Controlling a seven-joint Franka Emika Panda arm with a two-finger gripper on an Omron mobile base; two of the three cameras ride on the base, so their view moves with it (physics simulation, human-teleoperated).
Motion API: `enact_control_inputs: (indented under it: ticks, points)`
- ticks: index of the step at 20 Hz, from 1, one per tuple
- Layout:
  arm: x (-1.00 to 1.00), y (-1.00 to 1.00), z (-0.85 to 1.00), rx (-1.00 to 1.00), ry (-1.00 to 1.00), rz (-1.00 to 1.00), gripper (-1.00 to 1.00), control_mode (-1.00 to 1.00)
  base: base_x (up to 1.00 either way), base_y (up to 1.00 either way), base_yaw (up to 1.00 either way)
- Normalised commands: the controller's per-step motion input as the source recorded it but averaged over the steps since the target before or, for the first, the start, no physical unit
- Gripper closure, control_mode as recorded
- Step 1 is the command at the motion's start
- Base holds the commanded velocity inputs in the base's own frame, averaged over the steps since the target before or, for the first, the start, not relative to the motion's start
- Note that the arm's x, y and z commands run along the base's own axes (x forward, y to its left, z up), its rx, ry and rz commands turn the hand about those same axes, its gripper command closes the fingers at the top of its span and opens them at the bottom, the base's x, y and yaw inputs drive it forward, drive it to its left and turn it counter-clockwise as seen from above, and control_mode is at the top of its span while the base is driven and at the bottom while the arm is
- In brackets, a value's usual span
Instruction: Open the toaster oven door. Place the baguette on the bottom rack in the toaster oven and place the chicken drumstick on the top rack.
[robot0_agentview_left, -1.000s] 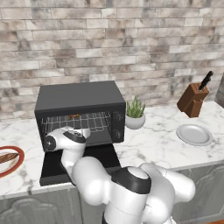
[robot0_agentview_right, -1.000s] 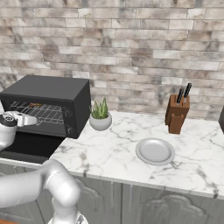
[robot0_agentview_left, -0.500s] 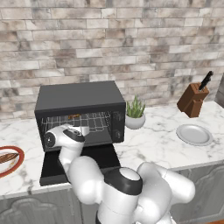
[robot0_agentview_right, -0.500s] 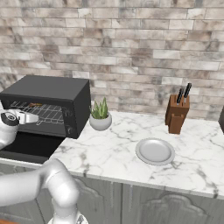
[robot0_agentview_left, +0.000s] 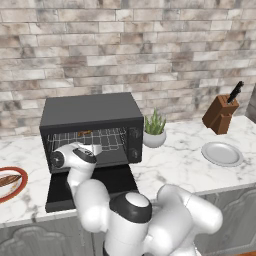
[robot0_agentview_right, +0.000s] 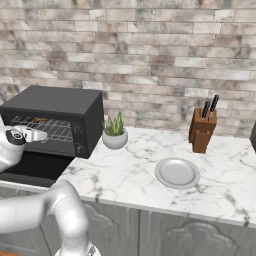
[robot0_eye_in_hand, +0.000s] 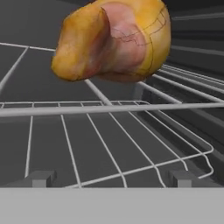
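Note:
The black toaster oven (robot0_agentview_left: 92, 117) stands with its door (robot0_agentview_left: 90, 189) folded down flat onto the counter. The chicken drumstick (robot0_eye_in_hand: 113, 39), golden-brown, lies on the top rack (robot0_eye_in_hand: 109, 108), just ahead of my gripper (robot0_eye_in_hand: 109, 181). My gripper (robot0_agentview_left: 96, 149) hovers at the oven mouth, open, with nothing between its fingertips (robot0_eye_in_hand: 37, 178). Below the top rack is the bottom rack (robot0_eye_in_hand: 96, 148), bare in the hand view. The baguette (robot0_agentview_left: 7, 180) rests on a red-rimmed plate (robot0_agentview_left: 17, 192) at the far left of the counter. From the right, the drumstick (robot0_agentview_right: 41, 120) shows as an orange speck above my gripper (robot0_agentview_right: 40, 134).
A potted plant (robot0_agentview_left: 155, 131) stands right of the oven. Further right sit a grey plate (robot0_agentview_left: 221, 153) and a wooden knife block (robot0_agentview_left: 220, 112). The brick wall runs behind the marble counter (robot0_agentview_left: 175, 170).
The hand stays at the oven mouth with its jaws open. The arm's elbow and body links have shifted slightly left in front of the counter. The drumstick and baguette have not moved.

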Motion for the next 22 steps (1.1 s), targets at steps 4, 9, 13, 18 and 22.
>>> enact_control_inputs:
  ticks: [4,9,13,18,22]
  points:
    - [0.20,0.02,-0.13,0.00,0.00,0.00,-1.00,-1.00,0.00,0.00,0.00]
    - [0.21,0.01,-0.09,0.00,0.00,0.00,-1.00,-1.00,0.00,0.00,0.00]
    - [0.29,0.04,-0.06,0.00,0.00,0.00,-1.00,-1.00,0.00,0.00,0.00]
    - [0.30,0.06,-0.09,0.00,0.00,0.00,-1.00,-1.00,0.00,0.00,0.00]
    - [0.20,0.15,-0.17,0.00,0.00,0.00,-1.00,-1.00,0.00,0.00,0.00]
